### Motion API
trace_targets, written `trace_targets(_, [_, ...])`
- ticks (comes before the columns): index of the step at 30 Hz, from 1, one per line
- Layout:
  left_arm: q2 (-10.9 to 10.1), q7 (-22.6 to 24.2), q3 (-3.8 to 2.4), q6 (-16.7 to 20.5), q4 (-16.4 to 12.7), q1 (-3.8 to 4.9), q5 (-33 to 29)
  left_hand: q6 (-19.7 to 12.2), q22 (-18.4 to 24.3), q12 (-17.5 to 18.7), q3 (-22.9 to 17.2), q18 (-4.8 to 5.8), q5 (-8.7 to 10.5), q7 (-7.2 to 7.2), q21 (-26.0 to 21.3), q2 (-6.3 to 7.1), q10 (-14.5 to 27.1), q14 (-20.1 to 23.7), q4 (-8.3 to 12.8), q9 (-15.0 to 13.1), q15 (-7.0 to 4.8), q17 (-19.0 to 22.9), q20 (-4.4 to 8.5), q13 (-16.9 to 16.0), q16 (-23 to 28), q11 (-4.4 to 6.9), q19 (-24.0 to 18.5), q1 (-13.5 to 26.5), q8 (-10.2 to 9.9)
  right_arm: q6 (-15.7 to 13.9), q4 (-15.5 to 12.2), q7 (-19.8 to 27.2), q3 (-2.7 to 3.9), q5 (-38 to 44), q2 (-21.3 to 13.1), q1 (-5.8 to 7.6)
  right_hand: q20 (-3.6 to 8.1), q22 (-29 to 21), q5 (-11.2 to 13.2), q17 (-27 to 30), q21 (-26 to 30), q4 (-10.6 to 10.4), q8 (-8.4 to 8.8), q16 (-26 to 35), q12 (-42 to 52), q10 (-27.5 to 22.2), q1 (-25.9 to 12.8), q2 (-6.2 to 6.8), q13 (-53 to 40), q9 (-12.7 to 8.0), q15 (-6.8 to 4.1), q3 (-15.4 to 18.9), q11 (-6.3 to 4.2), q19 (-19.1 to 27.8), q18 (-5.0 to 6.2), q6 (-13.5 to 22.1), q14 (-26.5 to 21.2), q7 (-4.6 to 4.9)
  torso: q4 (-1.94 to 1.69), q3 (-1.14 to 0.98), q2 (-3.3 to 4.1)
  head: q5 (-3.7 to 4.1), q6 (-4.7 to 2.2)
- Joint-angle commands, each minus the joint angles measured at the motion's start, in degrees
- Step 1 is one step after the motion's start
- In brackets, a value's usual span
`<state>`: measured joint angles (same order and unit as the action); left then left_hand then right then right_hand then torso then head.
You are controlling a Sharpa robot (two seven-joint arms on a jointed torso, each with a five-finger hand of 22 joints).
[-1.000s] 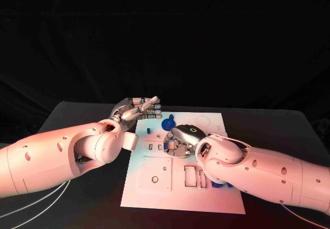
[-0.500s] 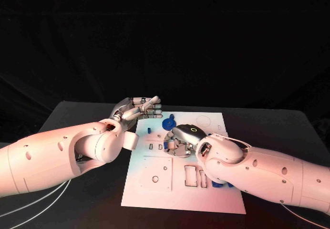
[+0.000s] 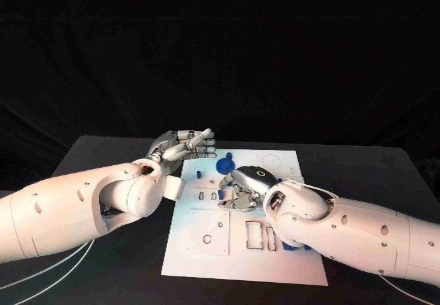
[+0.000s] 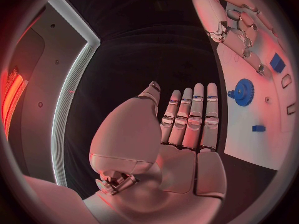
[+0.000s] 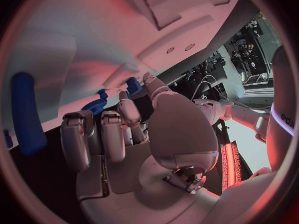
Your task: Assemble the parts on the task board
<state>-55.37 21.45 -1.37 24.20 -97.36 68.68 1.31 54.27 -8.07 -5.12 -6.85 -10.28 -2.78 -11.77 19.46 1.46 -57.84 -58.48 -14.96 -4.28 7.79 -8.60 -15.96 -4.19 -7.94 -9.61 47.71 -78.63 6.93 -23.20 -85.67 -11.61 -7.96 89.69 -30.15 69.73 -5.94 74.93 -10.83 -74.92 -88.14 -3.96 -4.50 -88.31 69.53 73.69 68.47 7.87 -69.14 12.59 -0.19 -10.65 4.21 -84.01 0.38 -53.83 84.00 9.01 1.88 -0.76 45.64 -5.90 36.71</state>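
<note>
carefully: your right hand [image 3: 240, 189] sits curled low on the task board [image 3: 275, 267], grasp unclear, beside the blue gear [image 3: 223, 166]; left hand [image 3: 184, 146] open, empty; a nudge could knock parts loose.

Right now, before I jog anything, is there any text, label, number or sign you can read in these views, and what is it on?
No text reads in full.
Dark letters on a violet band around a white arm at the edge of the right wrist view: cut off by the rim, unreadable.
Glowing ring on the back of the right hand: a light, not text.
White task board: only cut-out outlines, no print legible.
</note>
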Motion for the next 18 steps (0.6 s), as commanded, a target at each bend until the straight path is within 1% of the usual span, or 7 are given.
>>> trace_targets(1, [0.1, -1.0, -0.04, -1.4, 0.2, 0.05, 0.7, 0.2, 0.0, 0.4, 0.0, -0.24, -0.21, -0.34, 0.0, 0.22, -0.2, -0.3, 0.7, 0.0, 0.09, -0.2, 0.12, 0.0, 0.1, -0.21, -0.2, -1.0, -0.2, -5.0, -2.2, 1.8, 0.16, -0.9, -1.4, 0.26, -0.45, 13.2, -0.6, -10.6, 0.2, 0.0, 0.24, 0.3, 0.1, -0.3, 0.8, 0.09, -0.2, -0.1, 0.39, 0.7, 0.15, -4.2, 0.29, 0.3, 4.9, 0.14, 0.03, -0.01, -0.12, 0.09, -0.17])
trace_targets(4, [0.2, -3.0, -0.03, -2.5, 0.7, 0.05, 2.7, 0.7, -0.4, 0.1, 0.0, -0.26, -0.28, -0.05, 1.1, 0.18, -1.5, -2.5, 1.4, 0.0, -0.58, -0.9, 0.69, -0.2, -0.9, 0.22, 1.2, -1.9, -0.2, -6.0, -4.1, 4.8, 0.47, -4.3, -3.1, 1.08, -0.47, 12.5, -1.5, -9.8, 1.1, -0.1, 0.16, 0.7, 0.0, -0.4, 1.6, -0.48, -0.1, 0.0, 0.37, 1.0, 0.11, -3.4, 0.57, 0.1, 4.7, 0.10, 0.04, 0.02, -0.28, 0.20, -0.23])
trace_targets(7, [0.3, -6.2, -0.02, -4.6, 1.4, 0.06, 6.8, 2.3, -2.3, -1.3, -2.3, -0.39, -0.31, 0.69, 5.3, -0.40, -5.2, -8.3, 3.1, -0.2, -2.56, -2.9, 3.10, -0.9, -4.4, 1.75, 6.5, -4.8, 0.1, -3.0, -5.6, 8.9, 0.91, -12.7, -5.6, 2.96, -0.44, 10.1, -1.7, -7.9, 4.0, 0.0, -0.24, 1.7, -0.6, -1.2, 2.9, -1.83, 0.5, 0.2, 0.28, 0.7, 0.01, -1.1, 1.44, -0.7, 4.2, -0.01, 0.14, -0.01, -0.58, 0.18, -0.38])
trace_targets(11, [0.5, -11.2, -0.01, -7.8, 2.3, 0.07, 13.0, 4.7, -4.9, -2.9, -4.0, -0.36, -0.39, 1.85, 10.3, 0.71, -9.5, -13.0, 2.5, -0.6, -4.47, -5.8, 5.92, -1.7, -8.8, 3.20, 11.0, -4.1, 0.9, 1.0, -6.5, 12.4, 1.16, -24.9, -9.2, 5.88, -0.25, 9.2, -2.9, -7.6, 5.1, 0.1, -0.97, 1.9, -0.7, -1.4, 3.7, -2.45, 0.6, 0.4, 0.05, 0.9, -0.27, -0.3, 1.74, -1.8, 4.1, -0.31, 0.27, -0.08, -1.19, 0.32, -0.29])
trace_targets(13, [0.5, -14.7, -0.01, -9.1, 2.8, 0.10, 17.0, 5.7, -6.2, -4.5, -3.9, -0.36, -0.40, 2.45, 12.8, 1.48, -12.2, -15.9, 1.9, -1.0, -5.52, -7.9, 7.00, -2.7, -11.9, 4.06, 13.0, -3.1, 1.4, 2.0, -7.1, 13.4, 1.22, -29.0, -11.1, 7.07, -0.17, 9.1, -3.5, -7.6, 5.2, 0.1, -1.22, 2.0, -0.7, -1.4, 3.7, -2.65, 0.6, 0.5, -0.04, 1.0, -0.37, -0.2, 1.78, -2.1, 4.1, -0.41, 0.36, -0.10, -1.47, -0.03, -0.22])
trace_targets(16, [0.5, -20.5, -0.01, -12.2, 3.6, 0.26, 23.9, 7.5, -9.6, -8.9, -5.7, -0.26, -0.61, 4.10, 18.6, 1.47, -16.8, -20.5, 2.7, -1.9, -8.02, -13.7, 9.39, -5.9, -20.2, 6.02, 16.6, -4.0, 2.7, 2.9, -7.9, 14.0, 1.26, -33.0, -13.8, 8.49, -0.06, 8.9, -4.2, -7.2, 5.6, -0.1, -1.62, 2.2, -0.7, -1.4, 3.7, -2.83, 0.6, 0.7, -0.16, 1.3, -0.50, 0.1, 1.86, -2.6, 4.0, -0.56, 0.53, -0.43, -1.96, -0.66, 0.04])
trace_targets(18, [0.6, -25.2, -0.01, -15.1, 4.1, 0.61, 28.9, 7.2, -13.2, -13.7, -5.9, 0.02, -0.33, 4.98, 23.9, 2.72, -17.2, -19.9, 1.6, -2.7, -8.26, -25.1, 10.78, -10.3, -32.2, 6.97, 16.2, -2.2, 3.3, 3.0, -8.5, 14.3, 1.28, -35.4, -15.6, 9.29, -0.04, 8.8, -4.2, -7.1, 5.7, -0.2, -1.71, 2.2, -0.7, -1.3, 3.6, -2.89, 0.6, 0.7, -0.19, 1.4, -0.53, 0.1, 1.88, -2.7, 4.0, -0.60, 0.61, -0.72, -2.23, -0.84, 0.27])
